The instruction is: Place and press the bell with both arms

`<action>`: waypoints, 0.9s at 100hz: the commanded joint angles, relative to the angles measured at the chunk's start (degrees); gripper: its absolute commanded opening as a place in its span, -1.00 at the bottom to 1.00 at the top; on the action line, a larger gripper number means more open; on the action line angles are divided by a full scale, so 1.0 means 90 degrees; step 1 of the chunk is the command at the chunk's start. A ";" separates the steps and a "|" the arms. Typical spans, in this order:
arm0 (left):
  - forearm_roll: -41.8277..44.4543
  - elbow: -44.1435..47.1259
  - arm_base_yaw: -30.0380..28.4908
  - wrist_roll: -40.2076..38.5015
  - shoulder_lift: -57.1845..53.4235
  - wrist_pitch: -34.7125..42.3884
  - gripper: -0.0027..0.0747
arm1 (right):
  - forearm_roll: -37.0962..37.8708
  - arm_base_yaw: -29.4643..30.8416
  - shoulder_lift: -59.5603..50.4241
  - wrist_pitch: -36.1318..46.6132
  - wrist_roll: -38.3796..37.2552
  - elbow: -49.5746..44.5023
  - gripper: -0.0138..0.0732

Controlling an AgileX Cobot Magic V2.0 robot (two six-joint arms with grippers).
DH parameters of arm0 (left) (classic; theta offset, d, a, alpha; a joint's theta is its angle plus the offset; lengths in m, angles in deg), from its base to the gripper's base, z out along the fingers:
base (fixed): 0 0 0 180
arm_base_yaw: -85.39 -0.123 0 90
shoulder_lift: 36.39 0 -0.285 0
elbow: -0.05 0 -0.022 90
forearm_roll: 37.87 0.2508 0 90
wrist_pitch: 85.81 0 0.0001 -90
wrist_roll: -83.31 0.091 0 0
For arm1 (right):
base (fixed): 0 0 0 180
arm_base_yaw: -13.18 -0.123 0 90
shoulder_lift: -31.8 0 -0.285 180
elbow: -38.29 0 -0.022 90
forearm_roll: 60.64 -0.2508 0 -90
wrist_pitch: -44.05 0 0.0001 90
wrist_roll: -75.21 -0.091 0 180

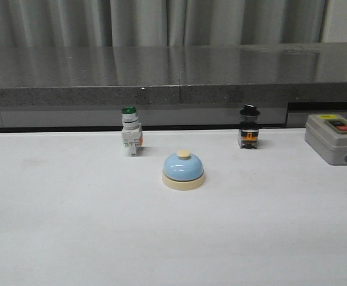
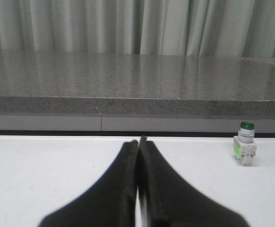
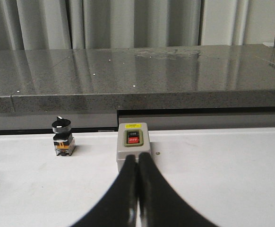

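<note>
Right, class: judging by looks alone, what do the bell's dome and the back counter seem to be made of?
The bell: its light-blue dome looks like painted metal or glossy plastic, since a soft highlight runs across it; the pictures cannot settle which. The counter: it looks like polished speckled stone, perhaps granite or an imitation, grey and grainy, with the curtain reflected in its top.

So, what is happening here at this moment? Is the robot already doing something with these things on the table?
Nothing is being handled yet. The bell stands alone near the middle of the white table, untouched. Behind it stand a green-capped switch and a black-knobbed switch, with a grey on/off box at the right edge. Neither arm shows in the front view. The left gripper and the right gripper are both shut and empty, well above the table, away from the bell.
</note>
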 commanded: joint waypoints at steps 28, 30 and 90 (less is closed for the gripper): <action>-0.0034 0.0249 -0.0014 -0.0059 -0.0187 0.0504 -0.98 | 0.0068 0.0027 -0.0046 0.0151 0.0017 0.0609 -0.82; -0.0034 0.0249 -0.0014 -0.0059 -0.0187 0.0504 -0.98 | 0.0068 0.0027 -0.0022 0.0085 0.0017 0.0710 -0.82; -0.0034 0.0249 -0.0014 -0.0059 -0.0187 0.0504 -0.98 | 0.0352 -0.0029 0.3805 -0.0765 0.0017 0.3181 -0.82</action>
